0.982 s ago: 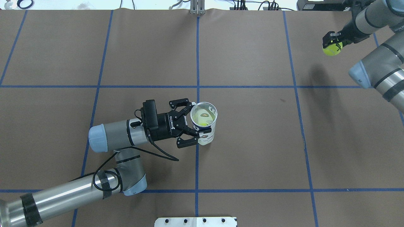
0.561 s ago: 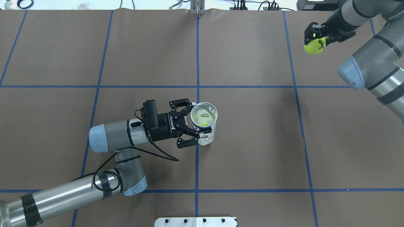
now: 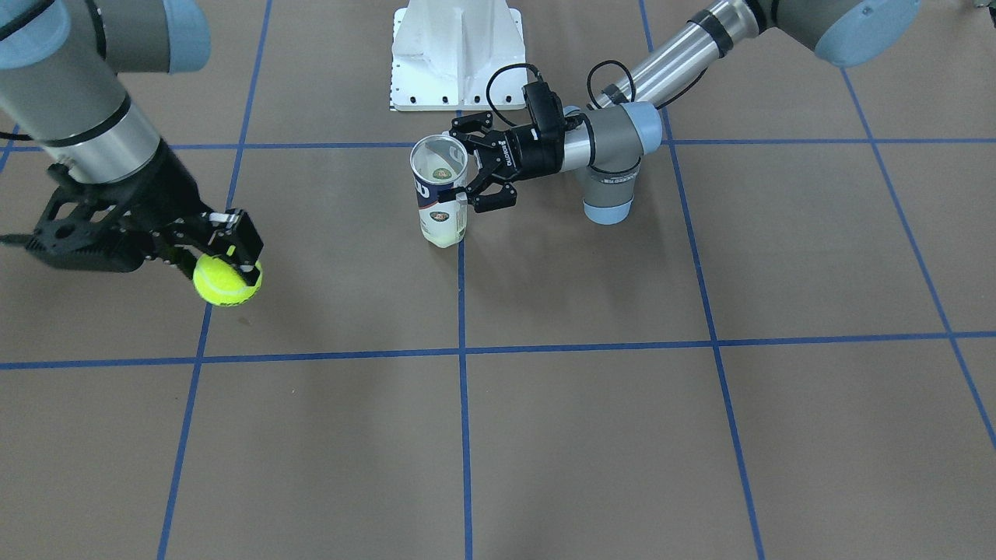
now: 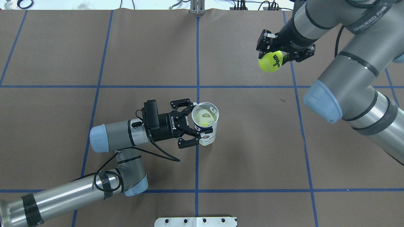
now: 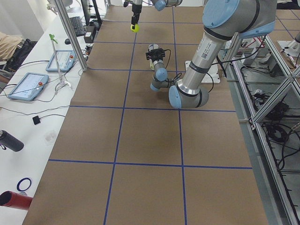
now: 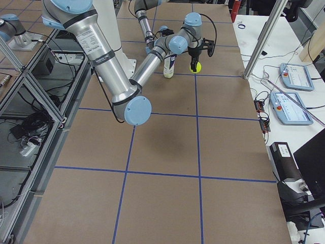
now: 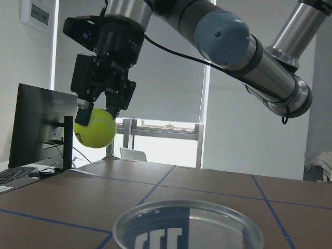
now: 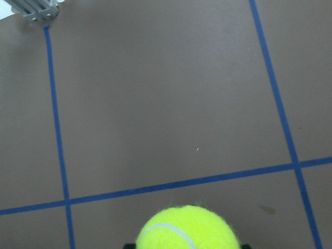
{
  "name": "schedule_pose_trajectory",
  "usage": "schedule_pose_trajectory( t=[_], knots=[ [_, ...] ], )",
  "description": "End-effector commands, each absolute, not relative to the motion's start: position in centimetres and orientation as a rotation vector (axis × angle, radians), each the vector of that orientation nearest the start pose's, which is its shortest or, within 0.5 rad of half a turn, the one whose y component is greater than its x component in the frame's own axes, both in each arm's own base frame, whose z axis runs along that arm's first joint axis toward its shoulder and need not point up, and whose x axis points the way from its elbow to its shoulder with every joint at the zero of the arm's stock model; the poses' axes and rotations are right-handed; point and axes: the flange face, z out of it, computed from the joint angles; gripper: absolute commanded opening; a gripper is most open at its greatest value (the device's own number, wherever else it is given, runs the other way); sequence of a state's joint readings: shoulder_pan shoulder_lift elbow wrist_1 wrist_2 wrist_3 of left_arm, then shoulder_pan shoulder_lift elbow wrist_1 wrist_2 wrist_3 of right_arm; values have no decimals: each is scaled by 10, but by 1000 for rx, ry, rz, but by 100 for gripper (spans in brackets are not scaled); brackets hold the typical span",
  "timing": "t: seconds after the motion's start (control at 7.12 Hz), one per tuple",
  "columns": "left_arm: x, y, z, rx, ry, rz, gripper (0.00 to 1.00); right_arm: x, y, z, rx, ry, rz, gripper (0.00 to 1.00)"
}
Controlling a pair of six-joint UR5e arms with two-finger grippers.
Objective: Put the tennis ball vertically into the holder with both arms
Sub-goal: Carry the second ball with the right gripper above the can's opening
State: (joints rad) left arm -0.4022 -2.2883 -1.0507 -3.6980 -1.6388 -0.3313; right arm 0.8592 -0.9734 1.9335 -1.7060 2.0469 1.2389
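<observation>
Transport step in hand: we are holding the tennis ball (image 4: 270,61), clamped in the right jaws, above the tabletop (image 4: 252,142), well apart from the holder (image 4: 208,136). Left jaws are gripping the holder upright. Next, we judge, centring over its rim, then lowering.

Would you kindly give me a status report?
Left gripper shut on upright clear plastic tube, one ball inside. Right gripper shut on yellow-green tennis ball, aloft, off to tube's side. Nothing between.
</observation>
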Motion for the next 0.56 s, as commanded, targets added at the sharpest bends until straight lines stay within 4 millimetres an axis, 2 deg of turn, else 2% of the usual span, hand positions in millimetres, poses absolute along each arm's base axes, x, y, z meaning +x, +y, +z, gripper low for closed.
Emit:
schedule_pose_trajectory(
  t=[0.0, 0.14, 0.42],
  knots=[
    [566, -377, 264, 1714, 1647, 492, 83, -362, -438, 115, 44, -926, 328, 0],
    [566, -378, 264, 1715, 1646, 491, 83, -372, -412, 98, 41, -943, 334, 0],
    [566, -378, 264, 1714, 1642, 493, 83, -392, -388, 80, 23, -945, 323, 0]
  ],
)
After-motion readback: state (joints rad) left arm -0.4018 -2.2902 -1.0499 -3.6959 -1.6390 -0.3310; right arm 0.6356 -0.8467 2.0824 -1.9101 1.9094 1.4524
